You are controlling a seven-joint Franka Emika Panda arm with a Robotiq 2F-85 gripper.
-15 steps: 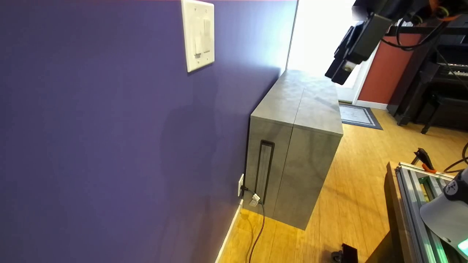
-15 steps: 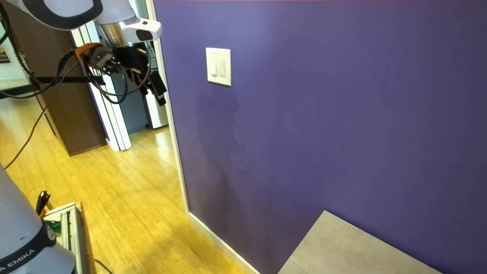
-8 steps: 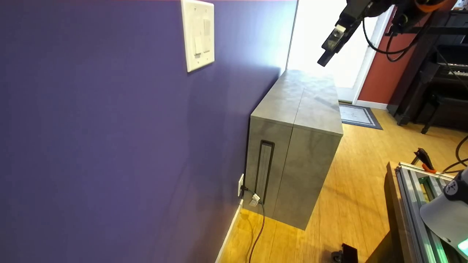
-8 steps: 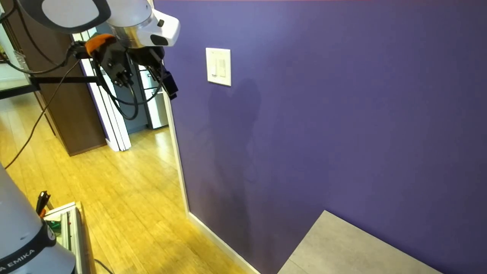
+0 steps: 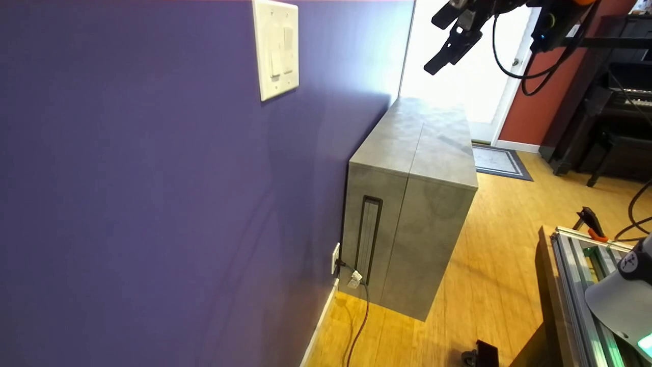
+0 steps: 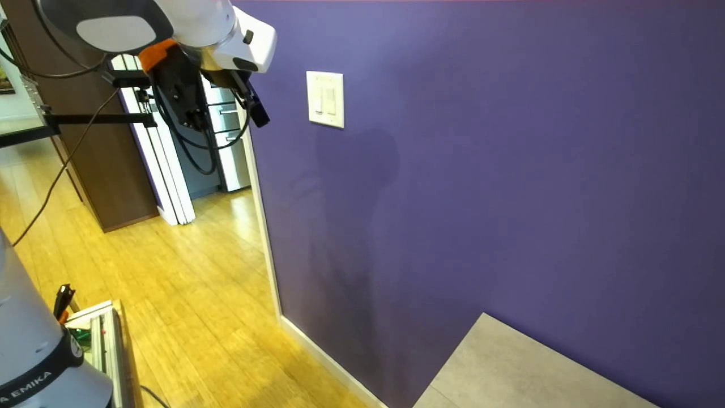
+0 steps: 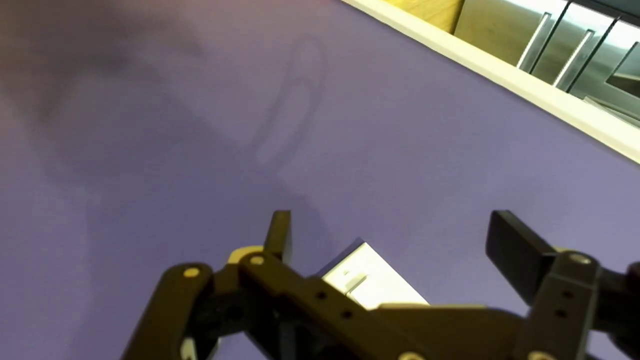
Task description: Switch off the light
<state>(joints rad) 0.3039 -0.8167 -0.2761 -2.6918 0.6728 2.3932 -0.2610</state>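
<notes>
My gripper [image 5: 435,45] hangs with its two fingers [image 5: 441,59] spread apart, a gap showing between the tips, at the upper right of the frame in an exterior view, set against a bright door [image 5: 484,86]. The light switch [image 6: 325,99], white, taller than wide and fitted with two rockers [image 6: 331,102] side by side, is mounted on a purple wall [image 6: 510,170], near the upper centre of the frame in an exterior view. There my white arm [image 6: 201,22] reaches in from the upper left, with the gripper apart from the light switch, and a shadow [image 6: 362,170] falls on the wall below. Through the wrist view I look past the parted fingers to the light switch, slanted at the bottom centre of the frame and partly hidden behind the gripper; steel fronts [image 7: 500,30] with bar handles [image 7: 534,40] gleam at the upper right, beyond a pale strip of trim [image 7: 480,60]. A large grey cabinet [image 5: 428,244] stands beside the wall, right of centre in an exterior view, a power cord [image 5: 367,303] trailing from an outlet [image 5: 334,253] near its foot. The arm's base [image 5: 616,300] sits at the lower right, on a stand [image 5: 570,275] with metal rails.
</notes>
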